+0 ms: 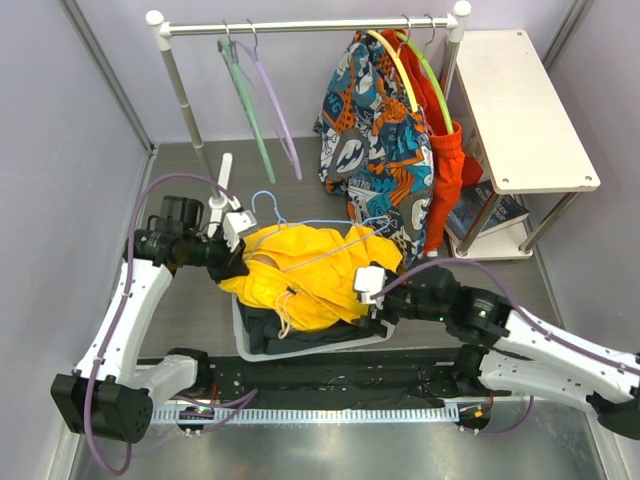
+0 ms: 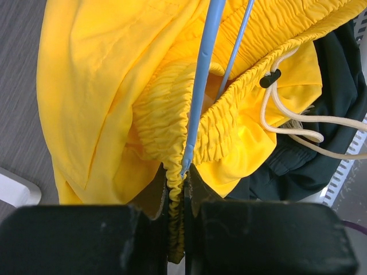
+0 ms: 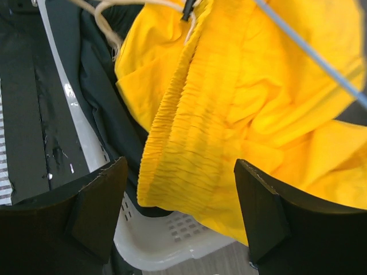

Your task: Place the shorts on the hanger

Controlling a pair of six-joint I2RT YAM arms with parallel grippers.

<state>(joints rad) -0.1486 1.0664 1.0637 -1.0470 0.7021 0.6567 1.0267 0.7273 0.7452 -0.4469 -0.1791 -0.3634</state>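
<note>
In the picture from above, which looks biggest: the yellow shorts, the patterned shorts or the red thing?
1. Yellow shorts and patterned shorts: they look about the same size, too close to rank.
2. Red-orange garment: clearly the smallest.

Left gripper [image 2: 178,215] pinched tight on the shorts [image 2: 103,86] – gathered yellow waistband – light-blue hanger [image 2: 202,91] tip just above.

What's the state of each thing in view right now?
shorts: bunched over the basket, waistband pinched
hanger: lying across the shorts, off the rail
left tool: shut on the shorts' waistband
right tool: open, empty
mint hanger: hanging bare on the rail
lilac hanger: hanging bare on the rail
patterned shorts: hanging on the rail
</note>
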